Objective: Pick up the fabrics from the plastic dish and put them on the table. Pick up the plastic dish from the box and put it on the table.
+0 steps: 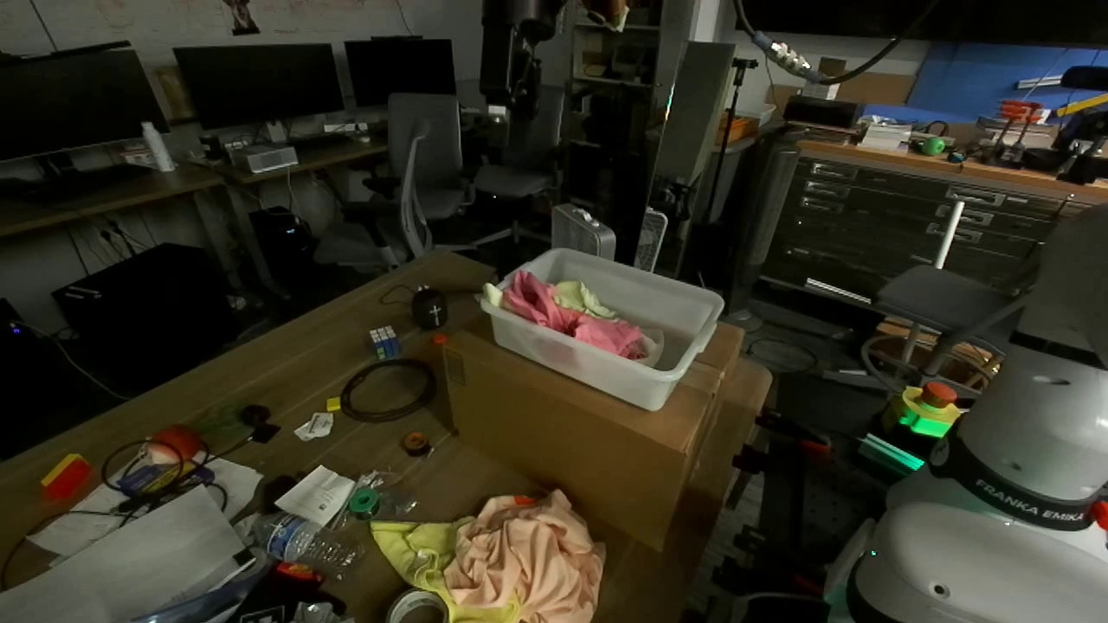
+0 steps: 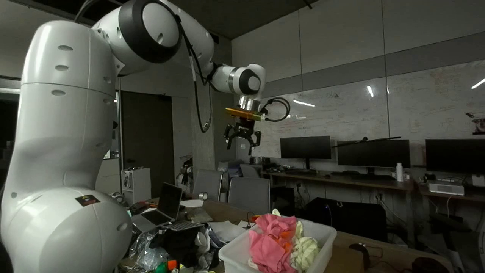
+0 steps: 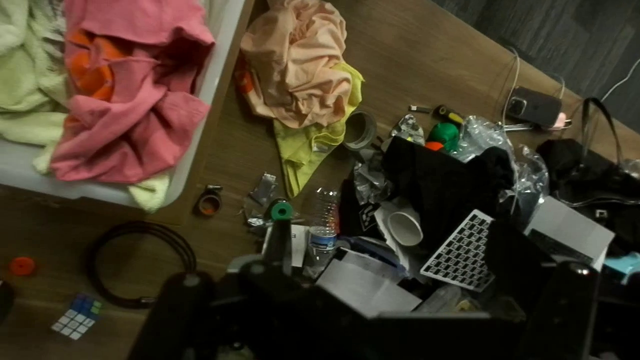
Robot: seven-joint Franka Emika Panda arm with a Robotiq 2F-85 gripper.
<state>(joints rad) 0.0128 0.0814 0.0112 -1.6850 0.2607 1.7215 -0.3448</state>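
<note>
The white plastic dish [image 1: 597,372] sits on a cardboard box [image 1: 563,433]; it also shows in the wrist view [image 3: 210,95]. Inside it lie a pink fabric [image 1: 541,303], pale green fabrics [image 2: 305,250] and an orange piece [image 3: 92,70]. The pink fabric [image 3: 130,125] also shows in the wrist view. A peach fabric [image 1: 524,554] and a yellow fabric [image 1: 415,549] lie bunched on the table beside the box. My gripper [image 2: 239,147] is open and empty, high above the table and away from the dish. In the wrist view, its fingers [image 3: 392,240] stand wide apart over clutter.
The table [image 1: 286,363] bears a black cable coil [image 1: 388,391], a Rubik's cube [image 1: 384,343], a black round object [image 1: 429,308], a water bottle [image 1: 303,538], a tape roll [image 1: 417,607] and papers [image 1: 130,554]. A laptop [image 2: 163,208] stands farther along. The robot base is beside the box.
</note>
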